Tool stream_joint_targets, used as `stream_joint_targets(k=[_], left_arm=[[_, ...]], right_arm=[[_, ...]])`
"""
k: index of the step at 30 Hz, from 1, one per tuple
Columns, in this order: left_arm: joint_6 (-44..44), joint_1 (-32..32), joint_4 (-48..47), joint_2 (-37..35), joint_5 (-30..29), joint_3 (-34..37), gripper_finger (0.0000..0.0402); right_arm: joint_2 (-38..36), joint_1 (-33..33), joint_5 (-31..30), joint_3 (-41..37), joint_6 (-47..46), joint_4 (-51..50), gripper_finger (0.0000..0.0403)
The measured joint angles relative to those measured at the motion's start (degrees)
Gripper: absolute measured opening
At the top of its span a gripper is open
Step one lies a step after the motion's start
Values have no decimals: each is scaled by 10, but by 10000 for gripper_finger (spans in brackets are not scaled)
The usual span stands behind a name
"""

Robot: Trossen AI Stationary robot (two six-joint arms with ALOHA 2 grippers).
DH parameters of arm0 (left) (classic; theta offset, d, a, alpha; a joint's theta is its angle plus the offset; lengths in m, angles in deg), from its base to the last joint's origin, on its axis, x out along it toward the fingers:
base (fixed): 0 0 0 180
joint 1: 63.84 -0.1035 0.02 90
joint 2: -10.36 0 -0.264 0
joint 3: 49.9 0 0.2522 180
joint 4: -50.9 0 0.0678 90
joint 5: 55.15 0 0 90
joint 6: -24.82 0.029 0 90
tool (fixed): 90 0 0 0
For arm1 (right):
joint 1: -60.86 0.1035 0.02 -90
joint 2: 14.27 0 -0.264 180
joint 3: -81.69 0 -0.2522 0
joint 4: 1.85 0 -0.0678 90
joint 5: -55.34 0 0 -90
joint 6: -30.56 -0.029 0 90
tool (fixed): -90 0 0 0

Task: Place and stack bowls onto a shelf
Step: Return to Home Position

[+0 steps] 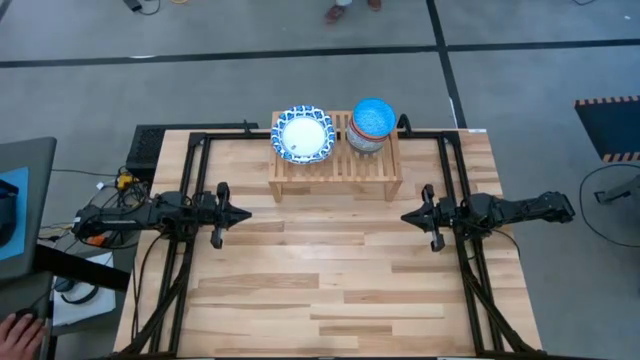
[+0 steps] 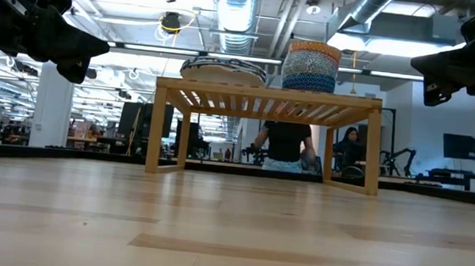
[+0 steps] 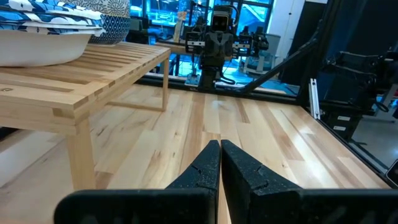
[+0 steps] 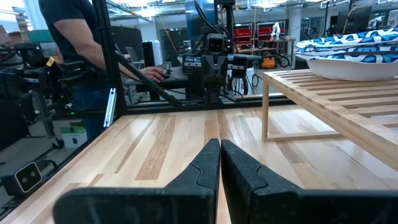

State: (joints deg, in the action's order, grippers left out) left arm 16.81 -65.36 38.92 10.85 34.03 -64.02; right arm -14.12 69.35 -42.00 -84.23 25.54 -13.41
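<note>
Seen from above, the shelf point(image 1: 335, 170) stands at the far middle of the wooden surface point(image 1: 330, 290) and carries two piles side by side. The stack of white bowls point(image 1: 302, 135) with blue patterned rims sits on its left half. The stack of smaller bowls point(image 1: 371, 128) sits on its right half, topped by a bright blue bowl point(image 1: 374, 116). The two piles are just beside each other.

Only the level view across the surface shows their height. There the white stack is low and flat, while the smaller stack rises taller, its side banded in yellow and blue patterns. That view also shows a person in a dark top point(image 2: 286, 141) beyond the shelf, seen through its legs.

The left tool point(image 1: 247, 213) hangs above the surface on the left, well apart from the shelf and pointing inward. The right tool point(image 1: 404, 216) mirrors it on the right. The overhead view shows the fingers of both closed. Each wrist view shows its own two dark fingers pressed together and clenched on nothing, with bare wood ahead and the opposite arm far across. The right wrist view also catches a person in a dark shirt point(image 4: 71, 37) at a desk beyond the surface.
</note>
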Motion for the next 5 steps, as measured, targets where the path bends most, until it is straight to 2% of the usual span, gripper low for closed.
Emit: stream_joint_targets(k=[5], left_arm=[[0,0,0,0,0,0,0]], right_arm=[[0,0,0,0,0,0,43]])
